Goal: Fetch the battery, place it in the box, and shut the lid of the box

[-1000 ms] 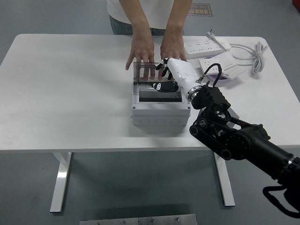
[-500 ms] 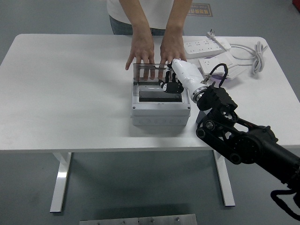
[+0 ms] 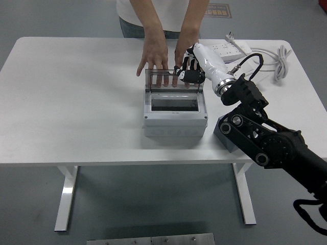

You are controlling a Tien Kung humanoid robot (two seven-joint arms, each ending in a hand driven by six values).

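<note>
battery: dark shape inside the box opening (image 3: 173,105), probably the battery already placed; too dim to be sure
box: grey junction-type box (image 3: 174,121) mid bench, open side up
lid: smoky transparent lid (image 3: 172,79) stands upright at the box's far edge, not shut
right hand: right hand (image 3: 188,70) at the lid's top right corner, fingers curled at the lid's edge, holding nothing that I can see
left hand: out of view
person: two hands (image 3: 155,57) flat on the bench just behind the lid, seem to brace it
progress: fetch and place look done; lid close is left, judged just starting
bench: white bench (image 3: 76,102)
extras: white power strip (image 3: 225,49) and cable (image 3: 278,61) far right
text: red floor sign (image 3: 218,10) at top, writing unreadable; no brand legible
</note>
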